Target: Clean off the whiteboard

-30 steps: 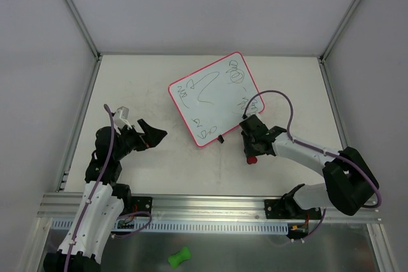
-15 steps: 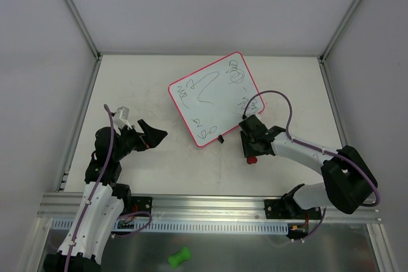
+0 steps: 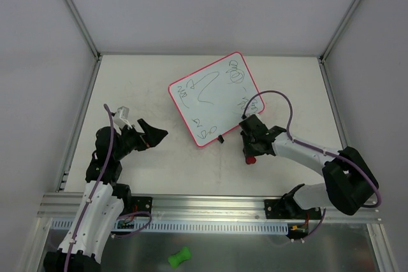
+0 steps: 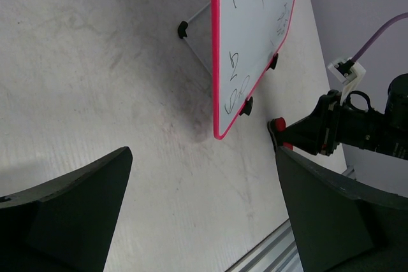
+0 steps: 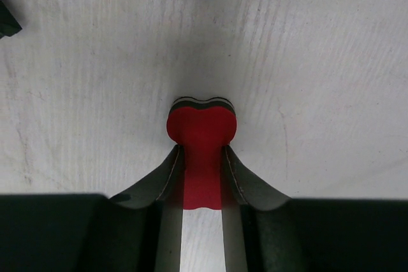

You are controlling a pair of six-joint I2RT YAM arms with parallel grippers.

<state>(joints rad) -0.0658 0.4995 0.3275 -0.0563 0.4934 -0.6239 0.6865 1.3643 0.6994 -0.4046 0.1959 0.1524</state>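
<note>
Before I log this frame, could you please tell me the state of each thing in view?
whiteboard: covered in dark scribbles, not yet erased.
right gripper: shut on the red eraser.
red eraser: held off the board, beside its near edge.
left gripper: open, empty.

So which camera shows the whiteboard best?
The top external view: the whiteboard shows face-on, rim and scribbles plain. The left wrist view catches only one part at a steep slant. The right wrist view shows none of it, only the red eraser in the right tool.
</note>
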